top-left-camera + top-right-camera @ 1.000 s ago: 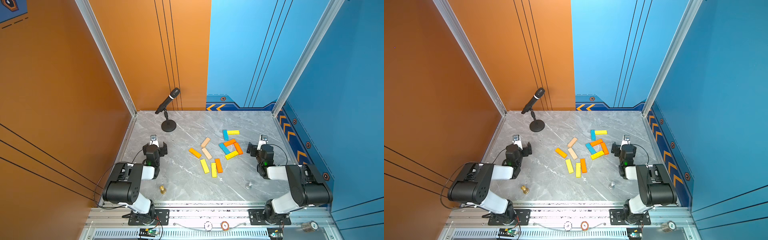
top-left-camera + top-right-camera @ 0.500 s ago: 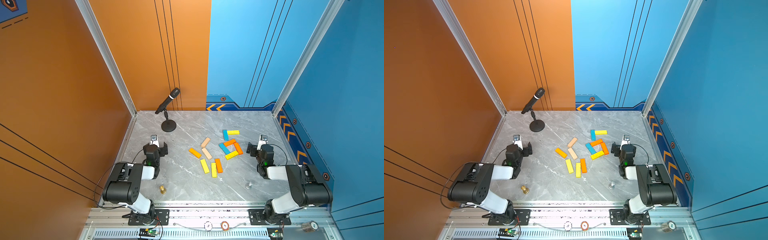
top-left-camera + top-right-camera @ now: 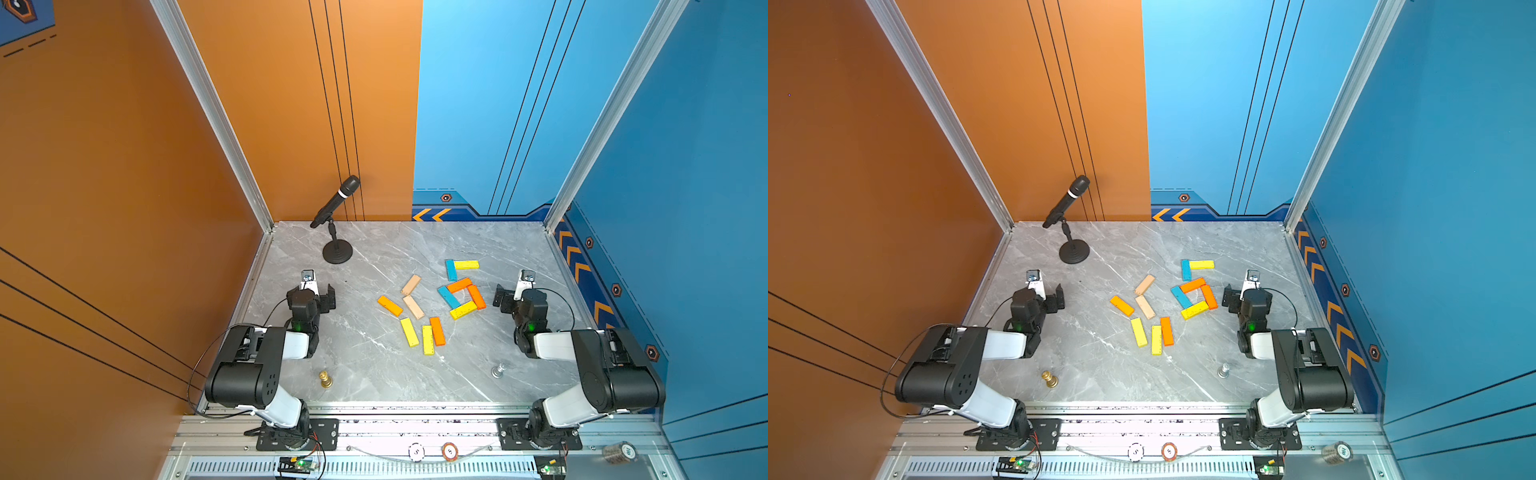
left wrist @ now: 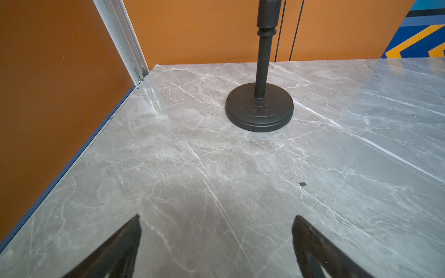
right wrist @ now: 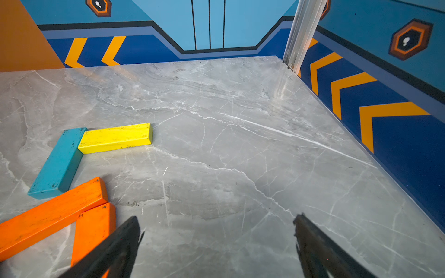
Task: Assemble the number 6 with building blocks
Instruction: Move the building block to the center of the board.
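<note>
Six building blocks form a figure at the right of the marble table (image 3: 374,249): a yellow block (image 3: 466,264) and a blue block (image 3: 451,270) at the back, then an orange block (image 3: 458,285), a blue block (image 3: 448,297), an orange block (image 3: 476,296) and a yellow block (image 3: 462,310) in a ring. Six loose blocks lie left of it, among them a pale wood block (image 3: 411,284) and an orange block (image 3: 389,305). My left gripper (image 3: 318,293) (image 4: 218,216) is open over bare table at the left. My right gripper (image 3: 513,293) (image 5: 216,216) is open, just right of the ring.
A black microphone on a round stand (image 3: 337,252) (image 4: 259,107) rises at the back left, ahead of my left gripper. A gold chess piece (image 3: 325,379) and a silver chess piece (image 3: 498,370) stand near the front edge. Walls close three sides.
</note>
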Motion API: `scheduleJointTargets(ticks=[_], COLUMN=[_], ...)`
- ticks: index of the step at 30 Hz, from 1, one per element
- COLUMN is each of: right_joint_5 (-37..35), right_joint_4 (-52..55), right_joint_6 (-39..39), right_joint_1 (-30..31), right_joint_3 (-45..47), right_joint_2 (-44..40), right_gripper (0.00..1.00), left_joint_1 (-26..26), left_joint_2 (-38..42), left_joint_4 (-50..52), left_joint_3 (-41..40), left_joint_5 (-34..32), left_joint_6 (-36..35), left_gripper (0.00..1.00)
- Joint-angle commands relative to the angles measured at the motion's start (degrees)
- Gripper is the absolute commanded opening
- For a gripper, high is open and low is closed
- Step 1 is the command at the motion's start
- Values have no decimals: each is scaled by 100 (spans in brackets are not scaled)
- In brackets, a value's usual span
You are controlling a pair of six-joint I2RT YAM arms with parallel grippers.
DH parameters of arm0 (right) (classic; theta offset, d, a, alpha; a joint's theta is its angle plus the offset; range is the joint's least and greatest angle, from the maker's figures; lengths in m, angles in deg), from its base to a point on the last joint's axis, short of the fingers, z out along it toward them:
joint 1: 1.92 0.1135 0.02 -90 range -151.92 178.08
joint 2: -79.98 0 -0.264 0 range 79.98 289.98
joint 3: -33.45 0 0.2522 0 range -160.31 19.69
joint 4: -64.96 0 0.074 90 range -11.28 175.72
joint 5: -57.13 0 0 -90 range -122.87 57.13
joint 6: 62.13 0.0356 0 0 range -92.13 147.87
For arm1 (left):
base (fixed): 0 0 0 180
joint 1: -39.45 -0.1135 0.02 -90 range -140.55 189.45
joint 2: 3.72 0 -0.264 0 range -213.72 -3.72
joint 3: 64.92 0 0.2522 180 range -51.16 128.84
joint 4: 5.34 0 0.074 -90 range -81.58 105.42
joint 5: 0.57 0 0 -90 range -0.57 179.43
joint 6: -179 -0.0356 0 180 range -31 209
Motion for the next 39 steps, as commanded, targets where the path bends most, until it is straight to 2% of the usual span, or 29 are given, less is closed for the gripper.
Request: scheduleJointTargets(ticks=[1,11,17,21,24,27,30,33,37,39], right_joint_5=[32,-79,-535,-795,-1160,-1466,-1893,-1740,-1589,-1536], right_joint_4=[13,-26,-97,-61,158,1046,1691,2270,3084,3604], right_joint_6=[-43,-77,-131,-62,-56,90,312,921,1387,1450], right_joint_1=[-31,25,206,227,344,425,504,516,808,1068], right_joint_3=[-76,-52,55,143,133,-77,-305,-618,-1237,-1663], right_joint_2=[17,9,-196,-431,-672,-1174,-1557,-1847,-1711,-1475], right_gripper=[99,99,99,99,99,99,100,99,99,99], left_joint_1=[-2,-19,158,405,677,846,989,1126,1407,1535], left_joint_2=[-37,-17,301,680,1030,1397,1627,1610,1422,1330], left_joint_4=[36,38,489,1201,2196,3162,4161,5093,5883,6120], left_joint_3=[18,1,132,332,658,1088,1621,2171,2740,2980], left_joint_5=[74,109,-326,-872,-1348,-1592,-1592,-1431,-1200,-839], left_joint_6=[-62,-51,-132,-201,-123,206,592,912,950,887], left_gripper=[98,98,98,98,98,98,98,98,98,98])
